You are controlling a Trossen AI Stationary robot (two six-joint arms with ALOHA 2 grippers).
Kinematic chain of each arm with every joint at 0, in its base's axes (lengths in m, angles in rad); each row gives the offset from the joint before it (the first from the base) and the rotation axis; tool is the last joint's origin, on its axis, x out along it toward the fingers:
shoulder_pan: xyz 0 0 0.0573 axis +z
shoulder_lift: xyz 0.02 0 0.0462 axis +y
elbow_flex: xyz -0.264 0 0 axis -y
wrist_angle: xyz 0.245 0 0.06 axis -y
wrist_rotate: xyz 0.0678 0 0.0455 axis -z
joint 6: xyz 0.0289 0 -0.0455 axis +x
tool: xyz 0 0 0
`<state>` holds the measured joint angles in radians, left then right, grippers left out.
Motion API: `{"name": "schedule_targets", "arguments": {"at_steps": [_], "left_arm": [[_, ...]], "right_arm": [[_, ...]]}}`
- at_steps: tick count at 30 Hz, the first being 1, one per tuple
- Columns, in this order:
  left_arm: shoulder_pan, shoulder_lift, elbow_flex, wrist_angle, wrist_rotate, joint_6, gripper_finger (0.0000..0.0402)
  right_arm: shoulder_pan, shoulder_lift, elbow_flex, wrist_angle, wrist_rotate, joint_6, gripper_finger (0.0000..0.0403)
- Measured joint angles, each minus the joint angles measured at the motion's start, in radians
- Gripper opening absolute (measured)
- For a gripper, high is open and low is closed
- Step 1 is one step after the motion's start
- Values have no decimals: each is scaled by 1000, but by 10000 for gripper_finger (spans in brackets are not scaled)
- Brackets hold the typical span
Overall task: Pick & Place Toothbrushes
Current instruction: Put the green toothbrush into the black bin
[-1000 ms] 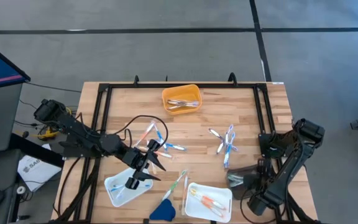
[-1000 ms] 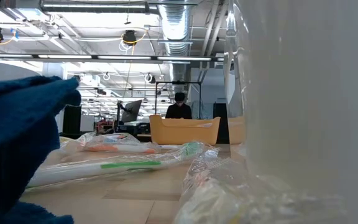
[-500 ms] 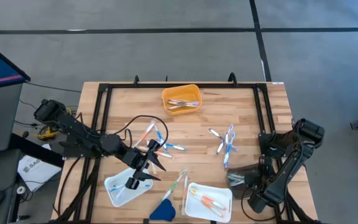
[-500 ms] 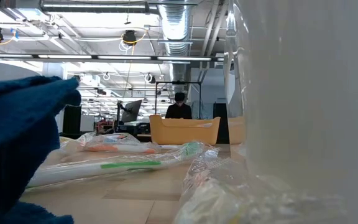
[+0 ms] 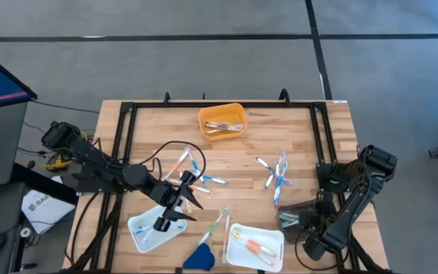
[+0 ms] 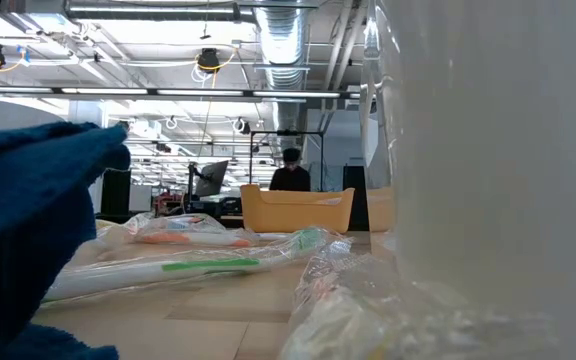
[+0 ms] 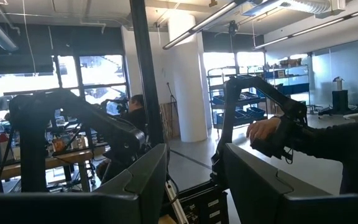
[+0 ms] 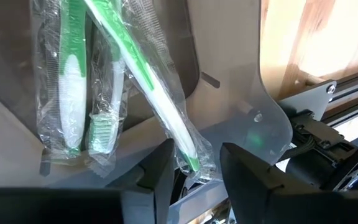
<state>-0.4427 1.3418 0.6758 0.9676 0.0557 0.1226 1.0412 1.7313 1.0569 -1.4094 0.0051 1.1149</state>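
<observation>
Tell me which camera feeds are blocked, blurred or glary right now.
Low view: a blurred white tray wall fills the right side and a blue object the left, both out of focus. Right wrist view: wrapped green toothbrushes sharp, with sheen on the wrap. High view: even light, clear.

Two dark jointed arms, left arm [image 5: 105, 169], right arm [image 5: 353, 199], looping black cables, broad dark wedge-shaped jaws
</observation>
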Motion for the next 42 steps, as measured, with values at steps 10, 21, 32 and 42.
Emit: {"name": "schedule_targets", "arguments": {"at_steps": [10,21,32,42], "left_arm": [[0,0,0,-1,0,0,154],[0,0,0,0,-4,0,154],[0,0,0,0,-4,0,154],[0,0,0,-1,-4,0,154]], "right_arm": [[0,0,0,8,0,-52,47],[-15,0,0,63,-9,-59,3],[-57,0,29,78,-8,-79,1],[-53,0,50,39,-9,-63,1]]}}
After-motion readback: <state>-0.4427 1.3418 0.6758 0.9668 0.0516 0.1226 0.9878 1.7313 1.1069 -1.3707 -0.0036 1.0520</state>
